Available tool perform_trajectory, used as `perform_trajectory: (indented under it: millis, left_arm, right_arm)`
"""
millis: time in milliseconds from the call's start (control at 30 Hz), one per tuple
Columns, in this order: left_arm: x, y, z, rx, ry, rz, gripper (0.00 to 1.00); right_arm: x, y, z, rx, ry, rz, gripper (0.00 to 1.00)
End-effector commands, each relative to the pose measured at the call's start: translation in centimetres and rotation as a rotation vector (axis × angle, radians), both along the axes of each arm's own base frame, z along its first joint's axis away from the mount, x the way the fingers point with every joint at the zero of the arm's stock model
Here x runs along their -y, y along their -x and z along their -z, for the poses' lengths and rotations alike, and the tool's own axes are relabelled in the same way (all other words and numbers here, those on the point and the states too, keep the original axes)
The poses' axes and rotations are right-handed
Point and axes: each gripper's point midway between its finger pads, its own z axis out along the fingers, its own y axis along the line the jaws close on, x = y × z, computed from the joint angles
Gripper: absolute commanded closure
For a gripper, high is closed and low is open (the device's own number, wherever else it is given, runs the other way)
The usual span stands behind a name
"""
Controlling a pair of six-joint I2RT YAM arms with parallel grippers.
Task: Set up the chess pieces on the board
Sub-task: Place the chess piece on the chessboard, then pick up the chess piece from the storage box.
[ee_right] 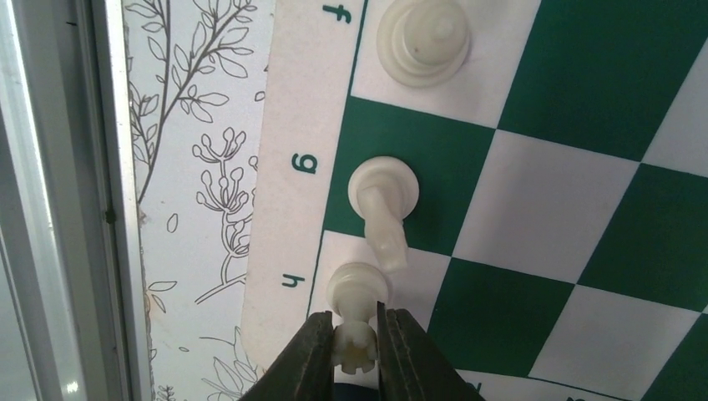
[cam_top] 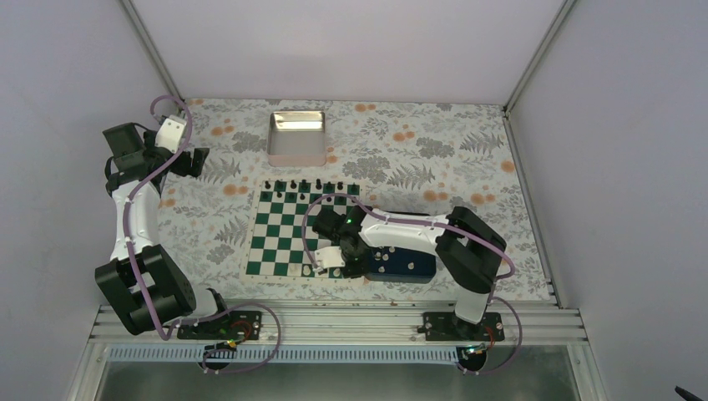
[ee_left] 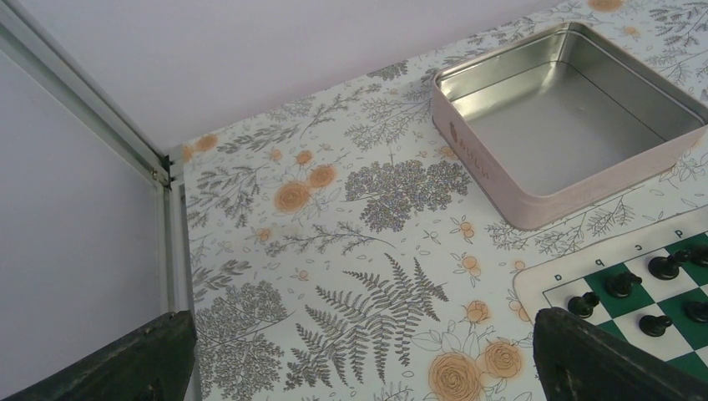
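A white castle on the board corner.
Our right fingers pinch it; our left fingers stand wide apart.

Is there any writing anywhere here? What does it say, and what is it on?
"f": board border
"g": board border
"h": board border
"a": board border, left wrist view
"b": board border
"c": board border
"d": board border
Embossed mark on the tin side: too blurred to read.
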Motion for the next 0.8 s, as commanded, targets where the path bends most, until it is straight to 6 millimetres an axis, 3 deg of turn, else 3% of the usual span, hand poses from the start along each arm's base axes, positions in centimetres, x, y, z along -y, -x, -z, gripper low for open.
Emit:
perform_trajectory:
  millis: [0, 167, 300, 367, 400, 467, 600, 767]
  left_arm:
    - [0.1, 0.0, -0.8, 0.018, -0.011, 0.003, 0.0]
    - [0.2, -0.1, -0.9, 0.019, -0.007, 0.006, 0.0]
    - [0.2, -0.1, -0.8, 0.017, -0.005, 0.007, 0.0]
    - [0.1, -0.1, -0.9, 0.019, -0.007, 0.006, 0.0]
    - [0.2, -0.2, -0.9, 0.019, -0.003, 0.006, 0.0]
    - [0.2, -0.3, -0.8, 0.019, 0.001, 0.008, 0.0]
    - [0.5, -0.5, -0.9, 0.022, 0.008, 0.013, 0.0]
    - [0.8, -0.6, -1.0, 0.026, 0.005, 0.014, 0.0]
  right_arm:
    - [0.1, 0.0, 0.4, 0.011, 0.007, -0.023, 0.81]
    - [0.0, -0.3, -1.0, 0.033, -0.022, -0.014, 0.63]
    - [0.4, -1.4, -3.5, 0.079, -0.065, 0.017, 0.58]
    - [1.1, -2.2, -5.4, 0.107, -0.098, 0.048, 0.58]
    - [2.5, -3.9, -7.1, 0.142, -0.119, 0.109, 0.57]
    - [3.9, -5.3, -8.1, 0.166, -0.134, 0.156, 0.56]
    - [6.4, -7.5, -8.5, 0.195, -0.144, 0.229, 0.56]
    - [8.8, -9.0, -6.7, 0.196, -0.118, 0.296, 0.57]
